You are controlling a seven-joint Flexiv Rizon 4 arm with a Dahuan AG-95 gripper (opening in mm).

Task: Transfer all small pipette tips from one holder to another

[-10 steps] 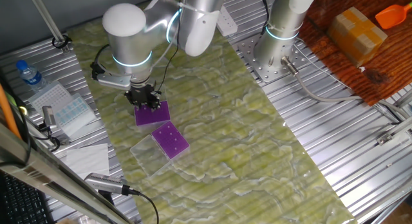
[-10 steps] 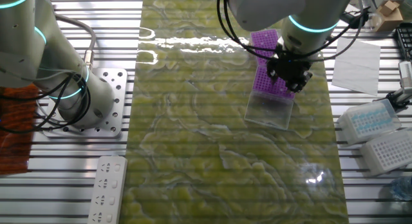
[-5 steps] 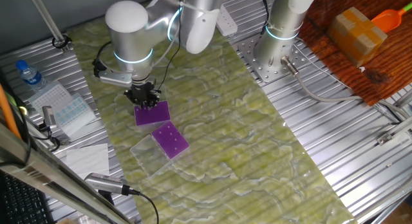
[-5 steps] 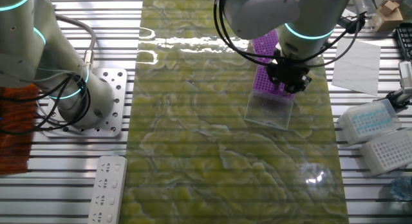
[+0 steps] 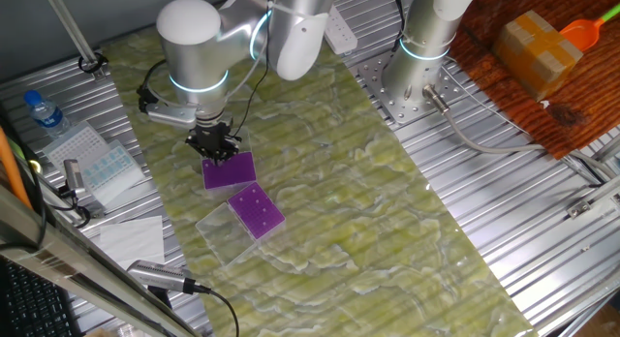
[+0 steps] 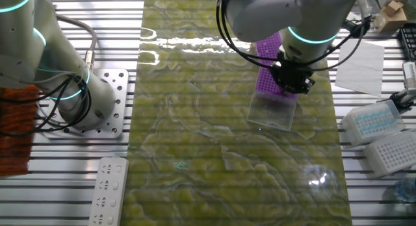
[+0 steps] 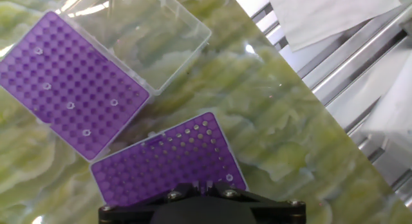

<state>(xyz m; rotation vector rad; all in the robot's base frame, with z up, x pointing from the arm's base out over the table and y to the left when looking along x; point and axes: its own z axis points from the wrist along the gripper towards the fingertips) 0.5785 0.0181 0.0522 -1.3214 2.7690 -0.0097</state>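
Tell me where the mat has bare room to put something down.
The mat is bare from the purple racks across to the arm base, and along its near end. It is crowded at the two racks, where the end effector hangs and a clear lid lies beside them.

We see the gripper point(image 5: 215, 146) has barely moved at the purple rack point(image 5: 230, 169) nearest it, so that rack's top shows about as much as before in both fixed views.
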